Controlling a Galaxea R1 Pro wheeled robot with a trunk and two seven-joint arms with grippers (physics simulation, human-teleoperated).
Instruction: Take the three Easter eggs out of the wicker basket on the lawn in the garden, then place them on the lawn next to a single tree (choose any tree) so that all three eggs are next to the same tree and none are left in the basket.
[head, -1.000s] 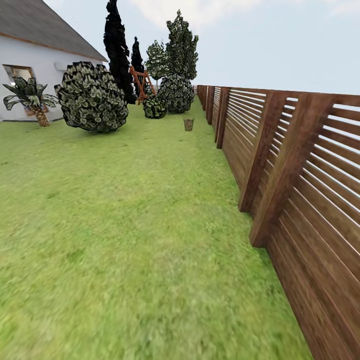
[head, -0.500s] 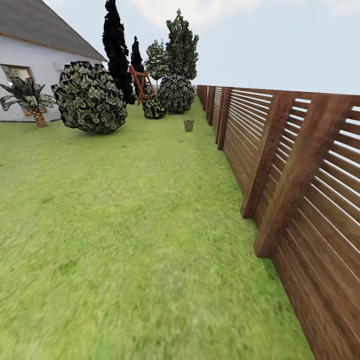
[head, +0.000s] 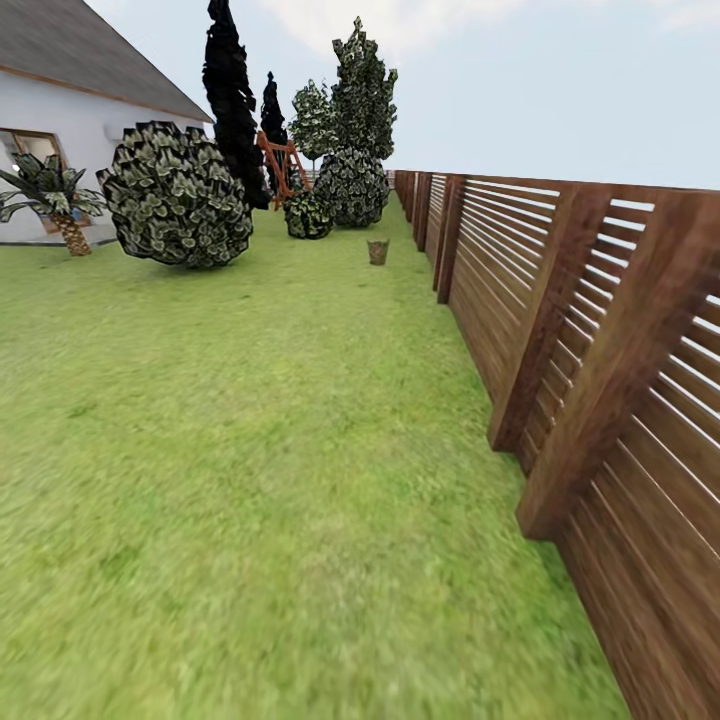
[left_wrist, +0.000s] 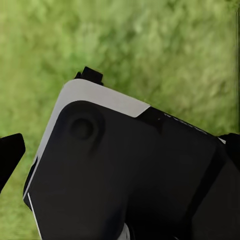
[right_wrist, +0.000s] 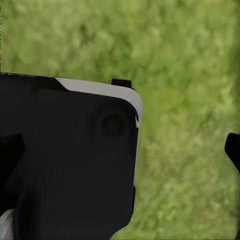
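Lawn: I see mottled green grass running from under the head camera out to the far end of the garden; blurred at close range.

Wicker basket: small and far off at about 12 o'clock, slightly toward 1, standing upright on the grass close to the fence line. Too small for me to see inside, so I cannot tell whether the eggs are in it.

Fence: brown horizontal-slat boards with slanted posts, running along my right from 4 o'clock up to about 12 o'clock, where it meets the far end of the yard.

Round bush: large, leafy, trunkless, at about 11 o'clock, on the grass in front of the house.

Smaller bushes: two, one large and one small and dark, at 12 o'clock beyond the basket.

Tall trees: a dark, narrow one and lighter leafy ones behind the bushes, 11 to 12 o'clock.

Palm: scaly trunk, at about 10 o'clock against the wall.

White house: grey roof, window partly behind the palm, 10 o'clock.

Orange-brown wooden frame: between the dark tree and the bushes; I cannot tell what it is.

Left gripper: left wrist view shows the robot's black and white body panel over grass, and two dark finger tips, one at the left edge and one at the right. I cannot tell how far the fingers are apart or whether anything is held.

Right gripper: right wrist view shows the same kind of body panel over grass, and two dark finger tips, one at the left edge and one at the right. Opening and contents: cannot tell.
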